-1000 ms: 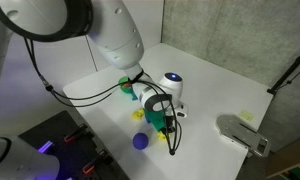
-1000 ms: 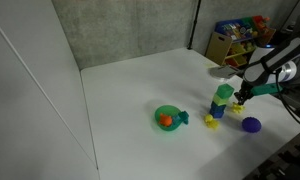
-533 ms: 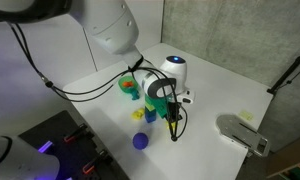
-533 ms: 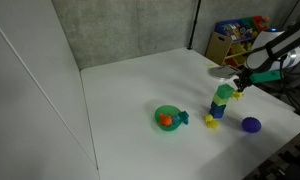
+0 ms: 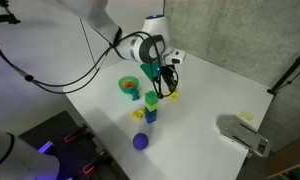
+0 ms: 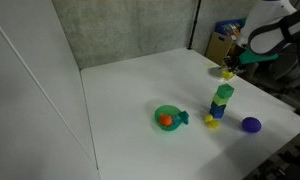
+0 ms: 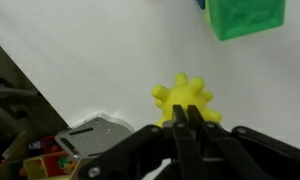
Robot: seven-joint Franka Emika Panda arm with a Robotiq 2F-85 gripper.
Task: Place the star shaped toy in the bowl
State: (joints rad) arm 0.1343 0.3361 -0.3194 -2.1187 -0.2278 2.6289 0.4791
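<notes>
We see the claw [image 7: 187, 115] clamped on the star [image 7: 186, 95], aloft just beyond the stack [image 6: 221, 102], the bowl [image 6: 157, 117] beside that stack

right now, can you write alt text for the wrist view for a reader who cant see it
The gripper, seen from the wrist, is shut on the pale-yellow knobbly star shaped toy, held over a white table. A green block shows at the top right edge, and a grey boxy object lies at the lower left.
</notes>
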